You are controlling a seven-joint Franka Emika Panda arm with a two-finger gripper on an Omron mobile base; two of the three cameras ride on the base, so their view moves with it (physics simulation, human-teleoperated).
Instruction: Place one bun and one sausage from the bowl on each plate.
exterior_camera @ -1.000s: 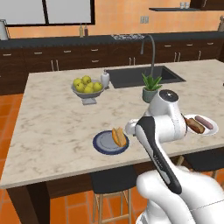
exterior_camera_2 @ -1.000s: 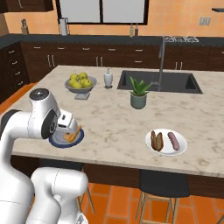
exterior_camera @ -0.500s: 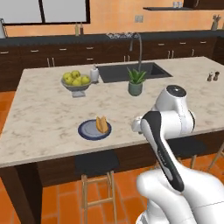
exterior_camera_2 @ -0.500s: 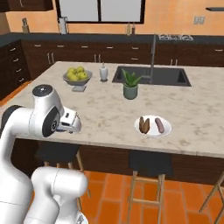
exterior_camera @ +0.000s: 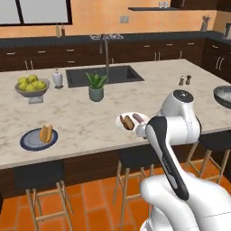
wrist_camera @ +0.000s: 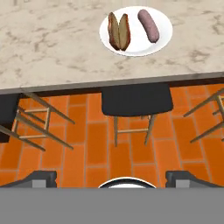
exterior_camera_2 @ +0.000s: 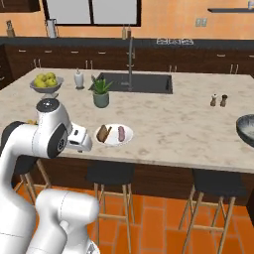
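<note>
A: Where do the task's things sit on the long beige marble island counter [exterior_camera: 90, 119]?

B: The small round white plate [wrist_camera: 162, 40] lies near the front edge, with a split brown bun [wrist_camera: 119, 31] and a pinkish-brown sausage [wrist_camera: 148, 25] side by side on it, a small gap between them. In the left base view the same plate [exterior_camera: 122, 118] is just beyond the arm's white elbow. The small round dark blue plate [exterior_camera: 28, 143] is well apart from it, toward the left end, and carries a bun [exterior_camera: 45, 133]; I cannot tell whether a sausage lies beside that bun. The wide dark grey-blue speckled bowl [exterior_camera: 224, 96] is at the far right edge of the counter, partly cut off; what is in it cannot be made out. The right base view shows it too [exterior_camera_2: 245, 131].

A: And the hand?

B: The two-finger gripper [wrist_camera: 111, 178] has its jaws spread wide with nothing between them. It hangs off the counter's front edge, over the orange tiled floor [wrist_camera: 87, 148] and a black-seated stool [wrist_camera: 135, 99].

A: Any writing or labels?

B: None that can be read. A pale bowl of yellow-green apples [exterior_camera: 31, 85], a white bottle [exterior_camera: 57, 78], a green potted plant [exterior_camera: 95, 85] near the dark sink [exterior_camera: 103, 74], and two small shakers [exterior_camera: 185, 80] are all plain.
</note>
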